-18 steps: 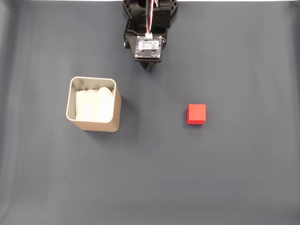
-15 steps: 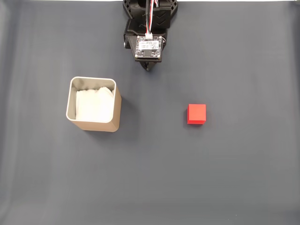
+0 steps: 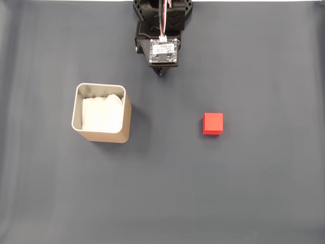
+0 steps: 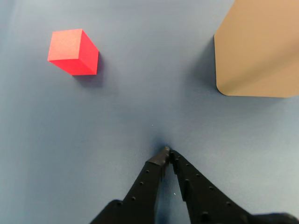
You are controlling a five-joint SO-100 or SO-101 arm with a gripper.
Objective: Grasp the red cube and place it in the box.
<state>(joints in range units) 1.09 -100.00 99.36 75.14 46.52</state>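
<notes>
The red cube (image 3: pixel 213 123) rests on the dark grey mat, right of centre in the fixed view. In the wrist view the red cube (image 4: pixel 73 52) lies at the upper left. The tan box (image 3: pixel 102 113) with a silvery rim and white lining stands to the left in the fixed view; its tan wall (image 4: pixel 258 51) fills the wrist view's upper right. My gripper (image 4: pixel 168 153) is shut with nothing in it, tips touching, low over the mat, well short of both objects. In the fixed view the gripper (image 3: pixel 161 72) pokes out under the arm at the top centre.
The arm's black base and a small circuit board (image 3: pixel 163 52) sit at the top centre of the fixed view. The dark grey mat (image 3: pixel 167 193) spreads flat around the cube and box.
The arm's wrist with the circuit board has shifted slightly to the right in the fixed view. Cube and box have not moved.
</notes>
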